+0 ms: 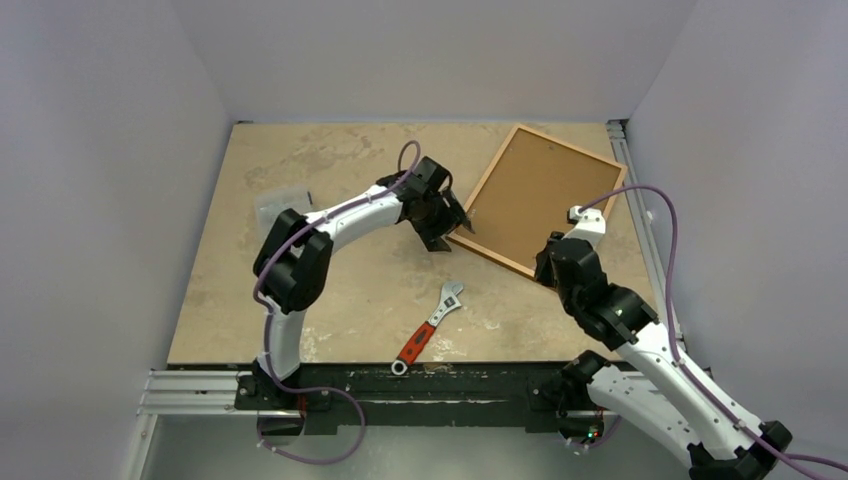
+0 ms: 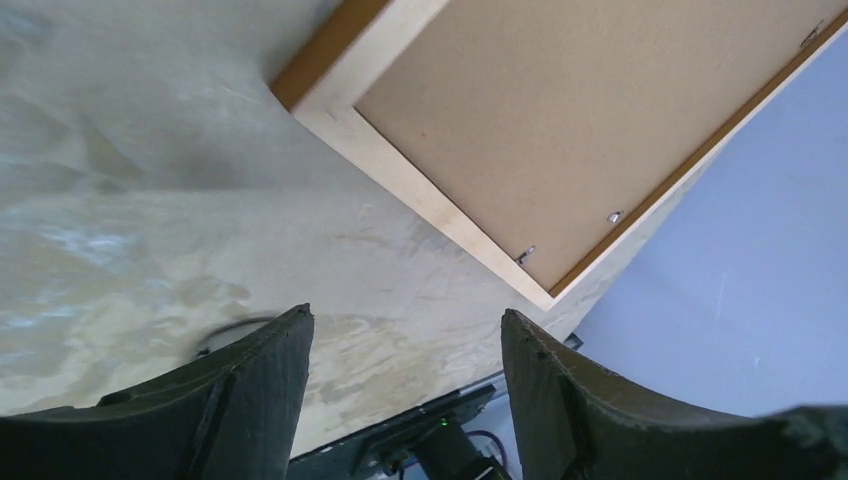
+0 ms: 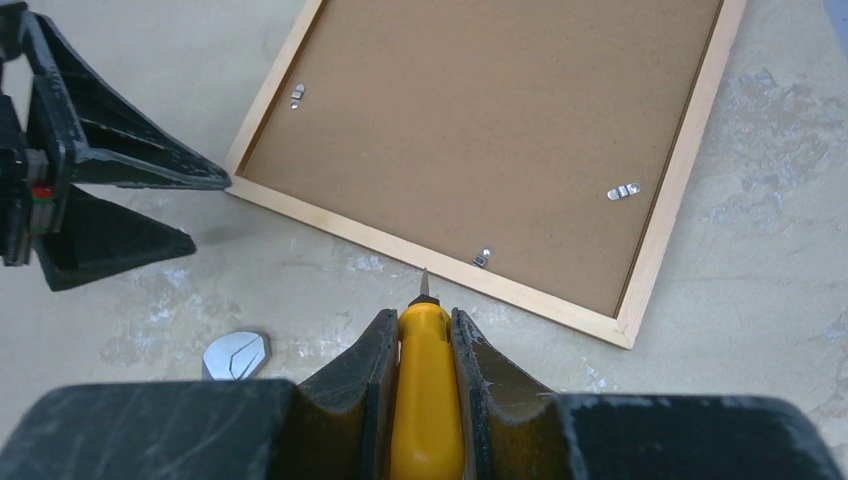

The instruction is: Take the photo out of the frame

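The frame (image 1: 495,258) lies face down at the back right, its cork-brown backing board (image 1: 540,195) facing up. The photo is hidden under the board. My left gripper (image 1: 455,220) is open and empty beside the frame's left corner, which also shows in the left wrist view (image 2: 420,195). My right gripper (image 3: 420,325) is shut on a yellow-handled screwdriver (image 3: 428,390). The screwdriver's tip points at the frame's near edge (image 3: 540,300), just short of a metal clip (image 3: 482,257). In the top view the right gripper (image 1: 550,258) sits at the frame's near corner.
A red-handled adjustable wrench (image 1: 430,328) lies near the table's front edge, its head in the right wrist view (image 3: 235,357). More metal clips (image 3: 622,191) hold the board. Walls close the back and sides; a rail runs along the right edge (image 1: 640,210).
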Tool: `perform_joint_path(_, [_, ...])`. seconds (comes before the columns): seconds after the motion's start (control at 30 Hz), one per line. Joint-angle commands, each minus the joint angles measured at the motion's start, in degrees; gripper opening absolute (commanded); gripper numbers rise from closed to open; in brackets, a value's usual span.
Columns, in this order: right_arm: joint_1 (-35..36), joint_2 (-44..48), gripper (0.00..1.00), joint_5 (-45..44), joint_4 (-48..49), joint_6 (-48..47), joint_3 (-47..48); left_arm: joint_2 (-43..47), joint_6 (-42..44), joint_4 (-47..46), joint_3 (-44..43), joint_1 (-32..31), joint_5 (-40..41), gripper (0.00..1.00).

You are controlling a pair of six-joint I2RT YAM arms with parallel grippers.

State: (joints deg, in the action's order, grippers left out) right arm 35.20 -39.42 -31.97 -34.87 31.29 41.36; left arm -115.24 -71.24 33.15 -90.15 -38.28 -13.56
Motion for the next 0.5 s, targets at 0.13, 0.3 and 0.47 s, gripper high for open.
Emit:
perform_joint_path(0.13, [-0.09, 0.83, 0.0, -0.98, 1.58, 0.08, -0.28, -5.37, -16.2, -4.25, -4.82, -5.7, -0.58, 0.61])
perform_joint_path(0.3, [-0.09, 1.46, 0.0, -1.25, 1.6, 0.18, -0.57, -7.98, -22.41, -6.81, -4.91, -7.68, 1.59, 0.55])
perform_joint_path(0.47, [-0.06, 0.85, 0.0, -1.17, 1.43, -0.02, 0.26, -11.41, -26.01, -8.47, -5.32, -8.43, 3.41, 0.55])
